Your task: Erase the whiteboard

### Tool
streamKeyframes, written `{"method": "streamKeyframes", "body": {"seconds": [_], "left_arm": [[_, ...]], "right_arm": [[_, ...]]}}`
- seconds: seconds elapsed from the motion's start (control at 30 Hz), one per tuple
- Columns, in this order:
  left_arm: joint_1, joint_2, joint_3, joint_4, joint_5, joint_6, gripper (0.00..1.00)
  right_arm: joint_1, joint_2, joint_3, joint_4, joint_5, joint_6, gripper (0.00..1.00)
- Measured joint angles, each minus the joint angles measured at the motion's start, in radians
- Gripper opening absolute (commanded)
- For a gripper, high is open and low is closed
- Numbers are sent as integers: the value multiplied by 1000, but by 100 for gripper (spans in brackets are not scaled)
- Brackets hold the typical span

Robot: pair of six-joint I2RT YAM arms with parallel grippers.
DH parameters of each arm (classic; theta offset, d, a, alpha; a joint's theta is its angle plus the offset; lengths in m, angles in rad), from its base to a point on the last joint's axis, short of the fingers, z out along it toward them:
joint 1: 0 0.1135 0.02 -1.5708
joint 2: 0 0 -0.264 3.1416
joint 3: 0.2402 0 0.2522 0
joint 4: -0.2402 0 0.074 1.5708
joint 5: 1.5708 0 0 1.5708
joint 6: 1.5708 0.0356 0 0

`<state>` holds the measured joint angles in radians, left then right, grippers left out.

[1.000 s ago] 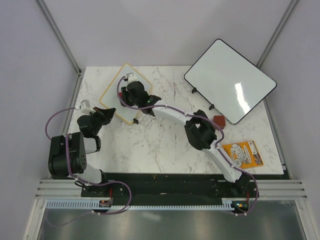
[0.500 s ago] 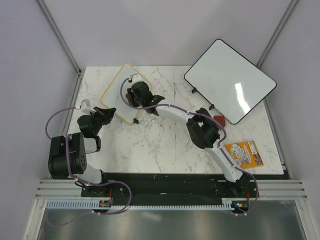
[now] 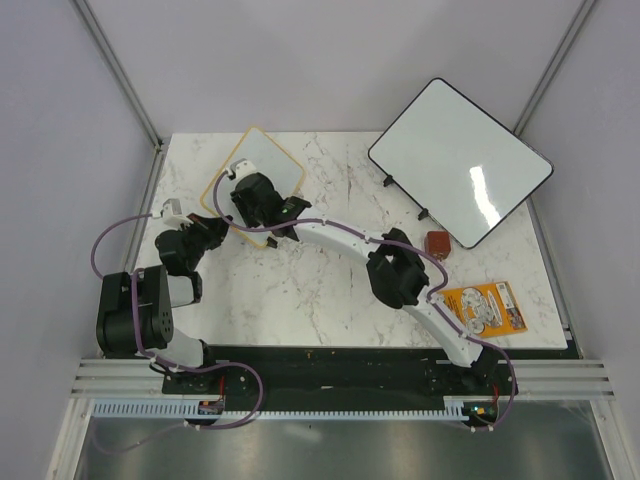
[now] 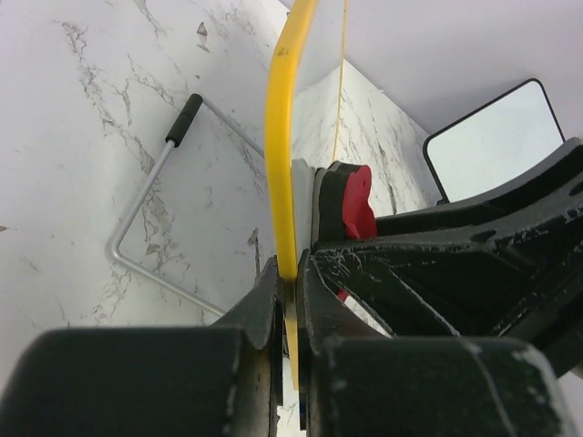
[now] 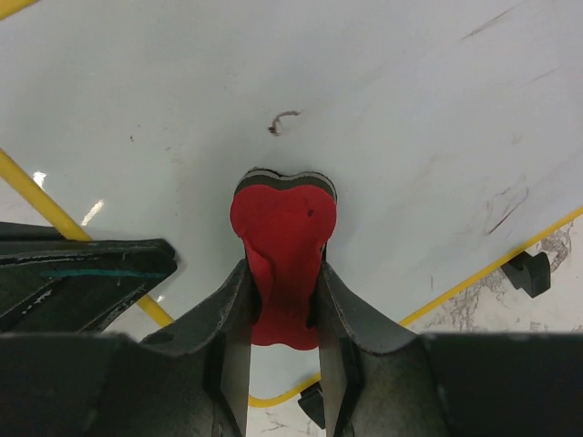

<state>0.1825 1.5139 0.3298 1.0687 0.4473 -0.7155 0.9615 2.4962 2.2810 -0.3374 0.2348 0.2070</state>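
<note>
At the left of the table, left gripper: we see its fingers pinched tight on the yellow frame of the whiteboard, with the edge caught between them in the wrist view.
whiteboard: on the far-left part of the table, turned like a diamond; we cannot tell whether it lies flat or is propped.
wire stand: bent grey wire with a black tip, on the marble beside the frame.
right gripper: over the whiteboard's near half, with its fingers clamped on the eraser.
eraser: red with a dark pad layer; we see its end against the white surface.
marks: a small dark squiggle just beyond the eraser and fainter strokes to its right.
clips: two black ones at the yellow edge.
big board: black-framed, over the far-right corner, well apart from the whiteboard.
brown block: just beside the big board's near corner.
orange card: flat on the table near its right edge.
</note>
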Motion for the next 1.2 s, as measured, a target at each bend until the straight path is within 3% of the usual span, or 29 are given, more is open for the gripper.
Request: {"method": "streamKeyframes", "body": {"seconds": [0.43, 0.87, 1.2], "left_arm": [[-1, 0, 0, -5, -9, 6, 2], [-12, -2, 0, -7, -22, 6, 2], [-14, -17, 0, -34, -29, 7, 2]], "right_arm": [[4, 41, 92, -75, 33, 10, 0], [-53, 88, 165, -37, -42, 36, 0], [-35, 89, 165, -33, -4, -5, 0]]}}
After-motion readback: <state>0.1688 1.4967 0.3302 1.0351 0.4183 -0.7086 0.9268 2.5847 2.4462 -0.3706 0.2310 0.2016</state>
